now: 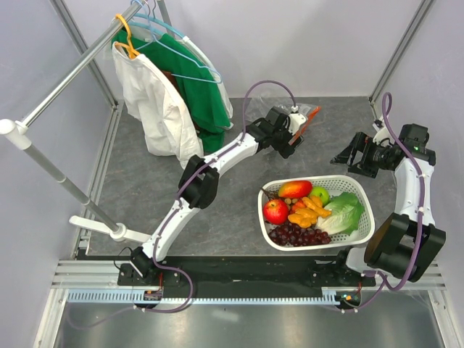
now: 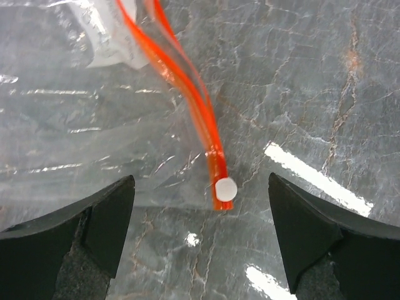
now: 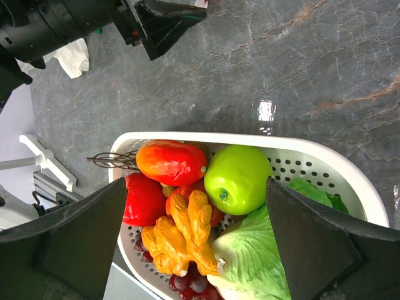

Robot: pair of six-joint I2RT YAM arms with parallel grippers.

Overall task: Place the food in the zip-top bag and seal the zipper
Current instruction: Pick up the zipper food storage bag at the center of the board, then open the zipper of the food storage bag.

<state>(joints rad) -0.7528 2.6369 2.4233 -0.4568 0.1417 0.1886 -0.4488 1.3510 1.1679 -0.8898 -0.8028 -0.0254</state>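
White and green clothes (image 1: 170,98) hang on a rack (image 1: 69,76) at the far left, out of the way. To their right the left gripper (image 2: 200,182) hovers low over the far middle of the table (image 2: 325,75). Its jaws are wide apart and hold nothing. Under it lies the bag (image 2: 81,131), flat and clear. Its zipper (image 2: 201,109) runs toward the camera and ends in a small white slider (image 2: 225,187) between the fingers. The two lips look parted further up and joined at this end.

Further right and nearer the arms stands the basket (image 3: 325,153), well apart from the bag. All the food is in it: mango (image 3: 172,161), red apple (image 3: 142,200), green apple (image 3: 237,178), orange pieces (image 3: 181,234), grapes (image 3: 187,282) and lettuce (image 3: 250,256). The right gripper (image 3: 195,184) hangs above it, jaws spread, holding nothing.

The likely trouble is at the bag. If the left fingers close on both lips together, the mouth would be pinched shut. If they catch only film beside the strip, the thin plastic could slide on the smooth table or bunch up. On the right, the round apples could squirt out of a grip taken off centre.
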